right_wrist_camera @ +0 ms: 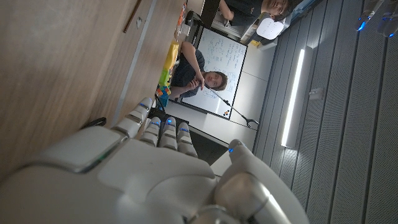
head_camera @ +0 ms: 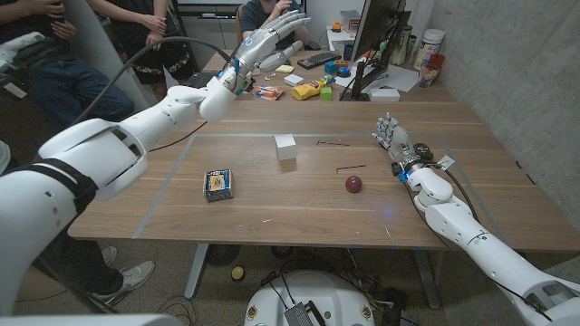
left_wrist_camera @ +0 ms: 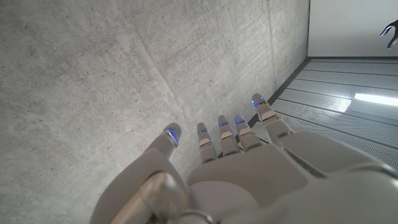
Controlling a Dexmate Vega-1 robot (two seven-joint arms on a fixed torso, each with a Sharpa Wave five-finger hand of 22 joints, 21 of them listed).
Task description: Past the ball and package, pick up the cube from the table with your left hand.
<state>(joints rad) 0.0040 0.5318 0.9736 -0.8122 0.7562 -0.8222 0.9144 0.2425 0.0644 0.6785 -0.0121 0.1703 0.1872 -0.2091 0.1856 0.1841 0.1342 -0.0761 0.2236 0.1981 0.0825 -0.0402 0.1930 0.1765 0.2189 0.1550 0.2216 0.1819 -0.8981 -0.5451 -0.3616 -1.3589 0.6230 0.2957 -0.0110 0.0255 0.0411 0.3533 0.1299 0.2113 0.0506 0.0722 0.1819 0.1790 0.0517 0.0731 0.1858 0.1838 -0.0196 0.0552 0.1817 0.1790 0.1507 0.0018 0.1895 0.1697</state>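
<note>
Wooden table [head_camera: 272, 204] | cube [head_camera: 285, 146], ball [head_camera: 353, 184], package [head_camera: 217, 184] print unreadable | left robot hand [head_camera: 268, 41] raised, spread | right robot hand [head_camera: 394, 138] spread

The right hand [right_wrist_camera: 155, 180] shows from the palm side, its white palm broad across the near part of the picture and its fingers [right_wrist_camera: 144, 118] reaching out side by side, with small blue lights at their tips. The thumb [right_wrist_camera: 249, 163] stands apart from them, and nothing is held. The wooden table [right_wrist_camera: 62, 68] runs alongside the hand, with a dark thin line [right_wrist_camera: 132, 17] lying on it farther off. Beyond the fingertips sit small yellow and green objects [right_wrist_camera: 168, 62], too blurred to name. A person [right_wrist_camera: 196, 78] sits in front of a whiteboard [right_wrist_camera: 222, 59]. A long ceiling light [right_wrist_camera: 293, 96] glows among grey panels.
</note>
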